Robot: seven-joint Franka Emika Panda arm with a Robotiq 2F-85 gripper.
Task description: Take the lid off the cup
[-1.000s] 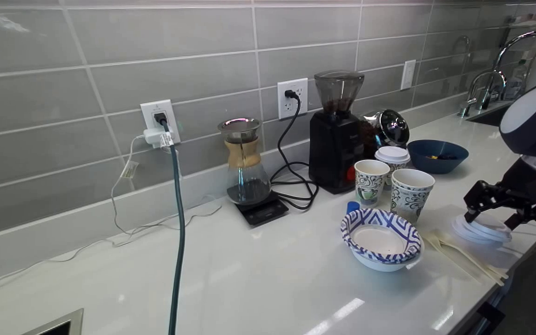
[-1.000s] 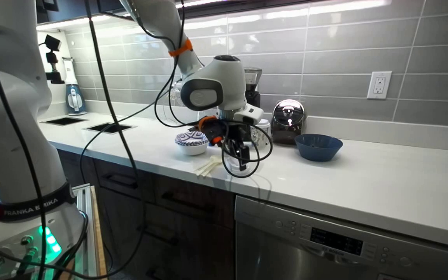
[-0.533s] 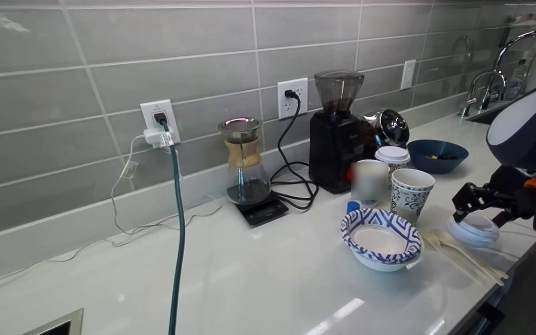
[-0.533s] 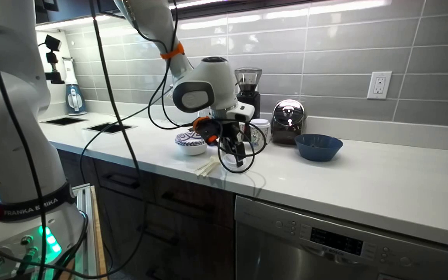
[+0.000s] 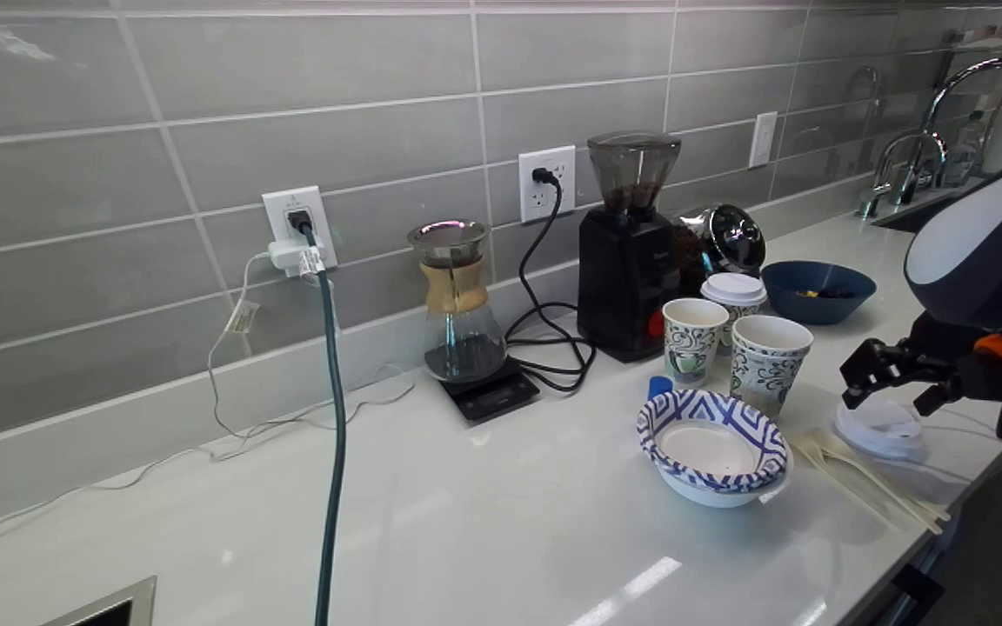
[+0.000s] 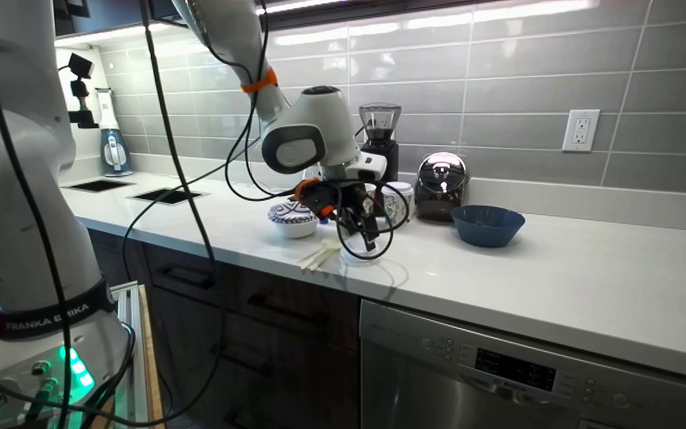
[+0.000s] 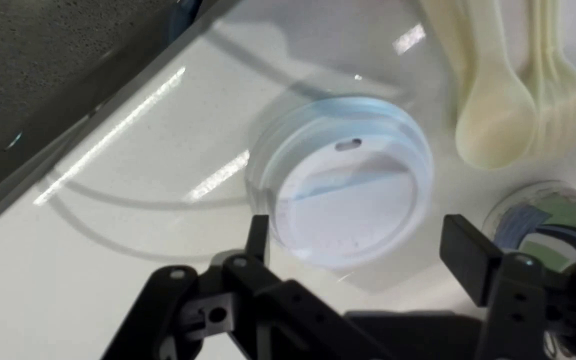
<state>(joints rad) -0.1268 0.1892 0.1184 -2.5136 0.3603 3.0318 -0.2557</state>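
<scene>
A round white plastic lid (image 5: 879,428) lies on the counter, possibly on other lids. In the wrist view the lid (image 7: 353,210) lies just beyond my fingertips. My gripper (image 7: 355,230) is open and holds nothing. In an exterior view my gripper (image 5: 888,404) is just above the lid. At the back a dark-patterned white paper cup (image 5: 739,316) wears its own white lid (image 5: 734,289), so its inside is hidden. This capped cup also shows in an exterior view (image 6: 398,207). No cup with a dark inside shows.
Patterned open cups (image 5: 766,378) and a greenish cup (image 5: 691,352) stand before the capped one. Blue-and-white bowls (image 5: 714,487) and pale plastic cutlery (image 7: 498,120) lie near the lid. A dark blue bowl (image 6: 486,227) stands behind. The counter's front edge (image 7: 118,95) is close.
My gripper has shifted slightly left in one exterior view and risen slightly. The fingers were at the lid's sides and are now just above it. The lid has shifted a little left too.
</scene>
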